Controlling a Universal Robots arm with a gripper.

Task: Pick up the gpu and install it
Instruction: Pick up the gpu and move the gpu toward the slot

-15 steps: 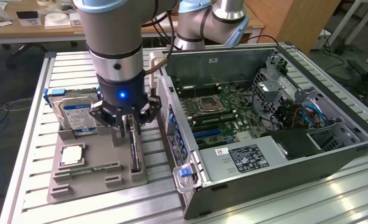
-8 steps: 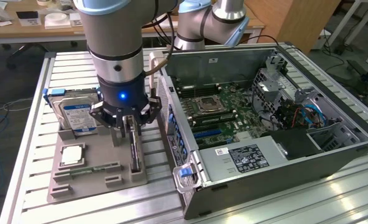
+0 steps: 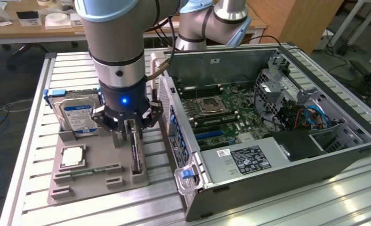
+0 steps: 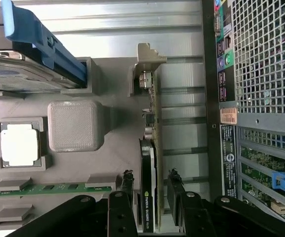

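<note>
Early stage: gpu (image 3: pixel 136 147) not lifted yet, standing on edge in a slot of the grey tray (image 3: pixel 78 188), on the exterior view's left of the open pc case (image 3: pixel 336 153). Gripper (image 3: pixel 133 128) is down over it, jaws open either side w/ small gaps. Install not started. Ribbed metal table (image 3: pixel 28 155); lab room, desk (image 3: pixel 22 33) at far side.

Thin black-faced gpu (image 3: pixel 136 153) (image 4: pixel 149 163), standing on edge, in gray holder (image 3: pixel 97 188) (image 4: pixel 113 143)
</note>
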